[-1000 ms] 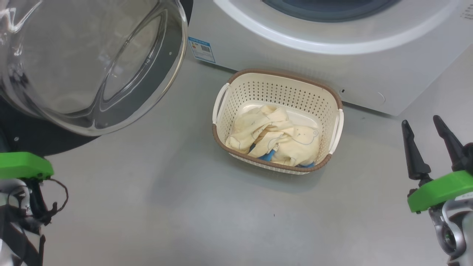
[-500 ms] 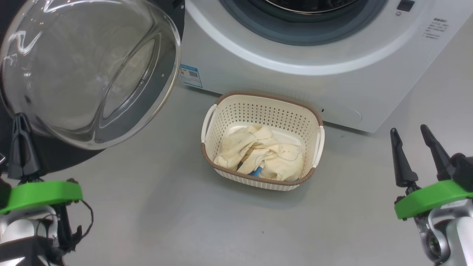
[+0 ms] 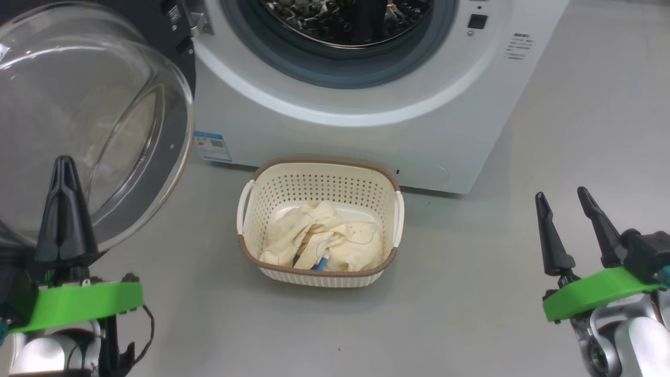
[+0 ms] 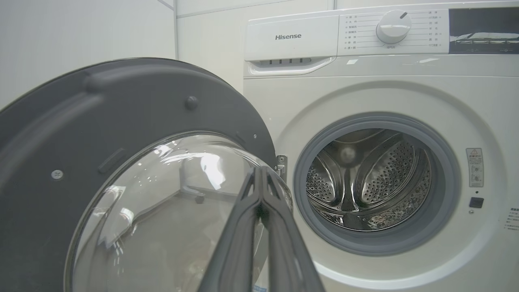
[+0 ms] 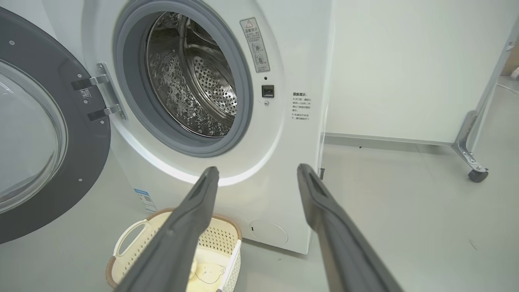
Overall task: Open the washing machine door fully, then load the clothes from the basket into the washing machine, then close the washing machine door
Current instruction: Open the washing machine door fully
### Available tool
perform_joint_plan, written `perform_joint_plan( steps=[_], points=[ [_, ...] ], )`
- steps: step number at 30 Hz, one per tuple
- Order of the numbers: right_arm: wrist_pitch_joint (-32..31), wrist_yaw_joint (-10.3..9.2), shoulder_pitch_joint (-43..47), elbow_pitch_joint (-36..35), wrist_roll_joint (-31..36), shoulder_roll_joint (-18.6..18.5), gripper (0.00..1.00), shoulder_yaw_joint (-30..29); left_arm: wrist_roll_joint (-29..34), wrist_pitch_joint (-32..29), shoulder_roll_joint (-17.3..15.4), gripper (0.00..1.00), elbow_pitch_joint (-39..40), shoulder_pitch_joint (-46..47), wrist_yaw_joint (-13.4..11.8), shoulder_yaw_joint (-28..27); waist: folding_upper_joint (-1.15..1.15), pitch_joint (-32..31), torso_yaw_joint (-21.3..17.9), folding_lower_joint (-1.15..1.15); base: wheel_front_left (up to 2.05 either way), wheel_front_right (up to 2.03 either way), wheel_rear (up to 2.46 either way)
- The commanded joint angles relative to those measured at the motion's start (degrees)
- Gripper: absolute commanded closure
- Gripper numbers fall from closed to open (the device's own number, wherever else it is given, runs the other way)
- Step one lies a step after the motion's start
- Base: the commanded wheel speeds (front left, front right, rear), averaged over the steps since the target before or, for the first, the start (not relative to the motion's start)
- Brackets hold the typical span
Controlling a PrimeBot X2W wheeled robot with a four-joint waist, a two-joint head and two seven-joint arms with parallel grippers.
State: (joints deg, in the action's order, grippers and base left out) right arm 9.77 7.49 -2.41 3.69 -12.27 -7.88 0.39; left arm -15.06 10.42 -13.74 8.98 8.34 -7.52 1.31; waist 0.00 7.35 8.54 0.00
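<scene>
**Head view.** The clothes (image 3: 324, 243) lie crumpled in the basket (image 3: 314, 186), which stands on the floor (image 3: 209, 324) just in front of the washing machine (image 3: 366, 136), below its open mouth. They look soft, light and limp, so they will likely sag and trail when lifted. The raised fold at the top of the heap seems the best place to pinch, and deeply. The basket is thin plastic and may slide or come up with the cloth. How many garments there are I cannot tell, because the folds hide one another.

The washing machine door (image 3: 94, 120) is swung out to the left. The left claw (image 3: 64, 167) is pressed shut on nothing and shows in front of the door's glass bowl; whether it touches the glass is unclear. The right claw (image 3: 560, 195) is spread wide and empty, well apart from the basket.

**Left wrist view.** The closed fingers (image 4: 243, 227) point towards the edge of the glass near the hinge. The bottom edge cuts off the lower part of the door. The drum (image 4: 365, 178) looks empty, though its floor is dim.

**Right wrist view.** The parted fingers (image 5: 182, 227) aim at the machine's front and hold nothing. One finger partly hides the basket, and the frame cuts it off. A scrap of cloth with a line-drawn bear shows inside.
</scene>
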Motion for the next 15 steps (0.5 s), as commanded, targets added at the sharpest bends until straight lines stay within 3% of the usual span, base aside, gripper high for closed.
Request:
perform_joint_plan(
  steps=[1,10,11,13,15],
  points=[
    [0.9,0.00,-0.8,-2.2,-0.1,-0.4,0.00,1.2,0.2,-0.2,-1.7,1.00,2.2,0.7,-0.2,-2.3,0.00,-1.1,-2.0,0.00,0.00,0.00,0.00],
    [1.2,0.00,0.8,-5.1,0.5,0.3,0.00,3.1,1.1,-1.8,-1.8,1.00,4.1,-6.8,-0.3,-0.2,0.00,-2.4,-8.1,0.00,0.00,0.00,0.00],
    [1.2,0.00,1.0,-5.5,0.5,0.4,0.00,3.2,1.1,-1.8,-1.7,0.96,4.0,-7.5,-0.3,0.1,0.00,-2.5,-8.5,0.00,0.00,0.00,0.00],
    [1.2,0.00,1.6,-6.2,0.5,0.5,0.00,3.3,0.7,-1.9,-1.2,0.58,3.6,-8.8,-0.4,0.3,0.00,-2.5,-9.4,0.00,0.00,0.00,0.00],
    [1.2,0.00,2.1,-6.8,0.5,0.6,0.00,3.3,0.5,-1.8,-0.9,0.00,3.1,-9.9,-0.6,0.5,0.00,-2.3,-10.1,0.00,0.00,0.00,0.00]
  ],
)
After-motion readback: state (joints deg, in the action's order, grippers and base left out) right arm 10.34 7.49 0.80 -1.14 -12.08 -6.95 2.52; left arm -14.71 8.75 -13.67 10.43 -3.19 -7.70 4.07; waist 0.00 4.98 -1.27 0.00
